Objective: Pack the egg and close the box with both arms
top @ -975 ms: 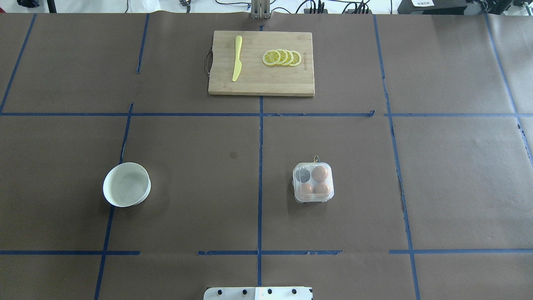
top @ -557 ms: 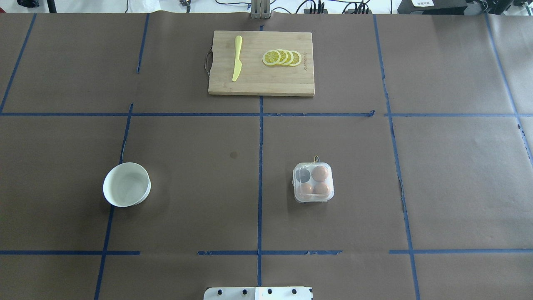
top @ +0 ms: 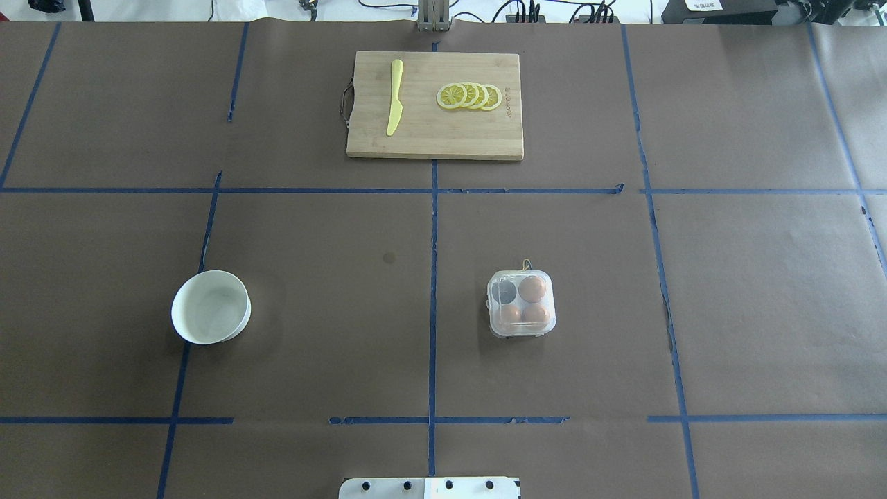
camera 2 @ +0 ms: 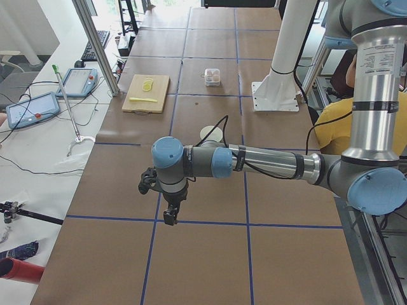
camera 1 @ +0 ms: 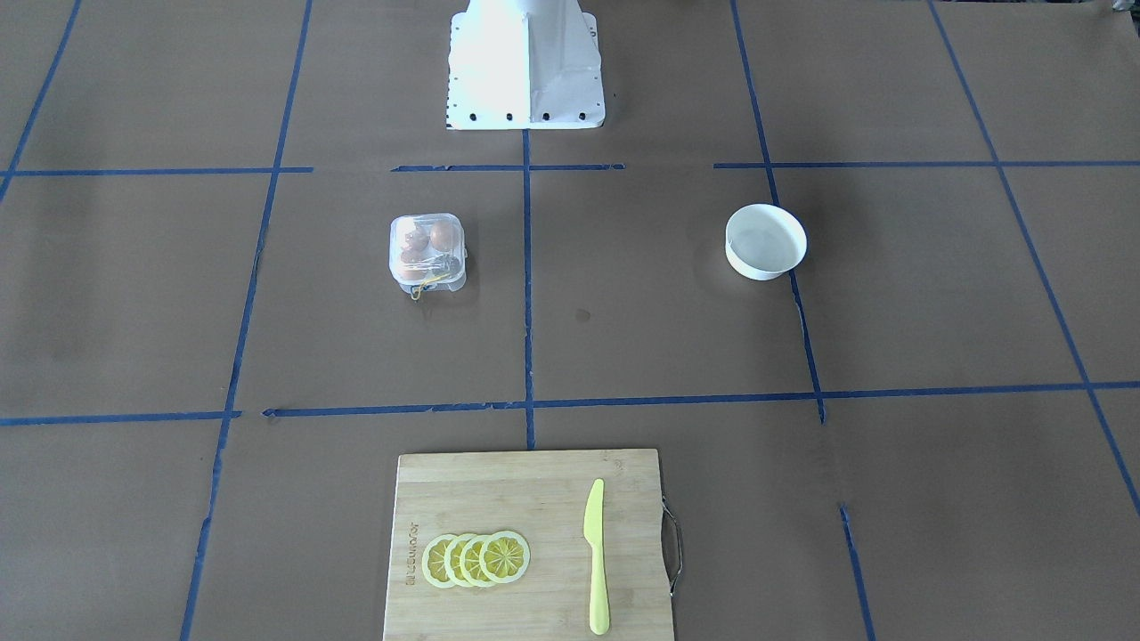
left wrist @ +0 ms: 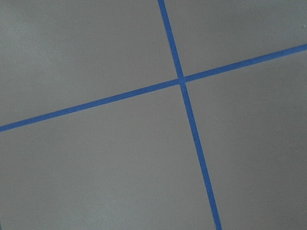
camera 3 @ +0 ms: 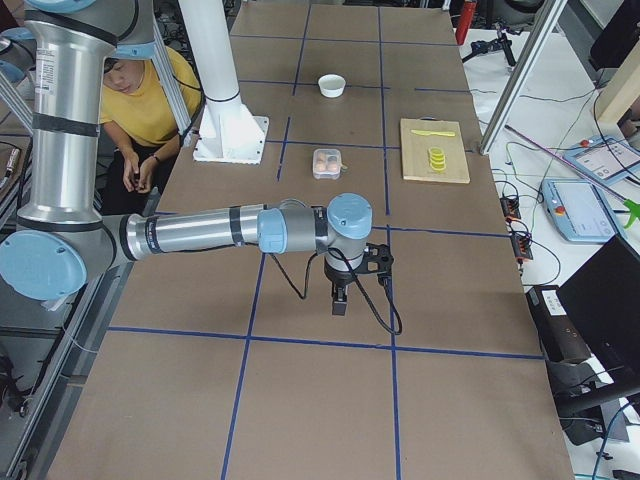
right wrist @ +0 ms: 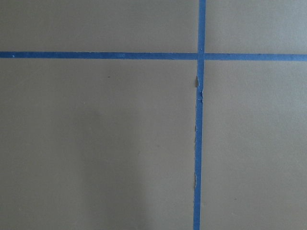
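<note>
The clear box (top: 521,303) sits on the table right of centre, with its lid lying over the cups. It also shows in the front view (camera 1: 427,249). Three orange-brown eggs (top: 532,287) lie in three of its cups; the fourth cup looks dark and empty. The left gripper (camera 2: 170,216) hangs over bare table far from the box, at the table's left end. The right gripper (camera 3: 340,300) hangs over bare table at the right end. I cannot tell whether either is open or shut. Both wrist views show only brown paper and blue tape.
A white round bowl (top: 211,307) stands at the left, with nothing in it. A wooden cutting board (top: 435,138) at the far middle holds a yellow knife (top: 394,97) and lemon slices (top: 469,95). The robot's white base (camera 1: 525,62) is at the near edge.
</note>
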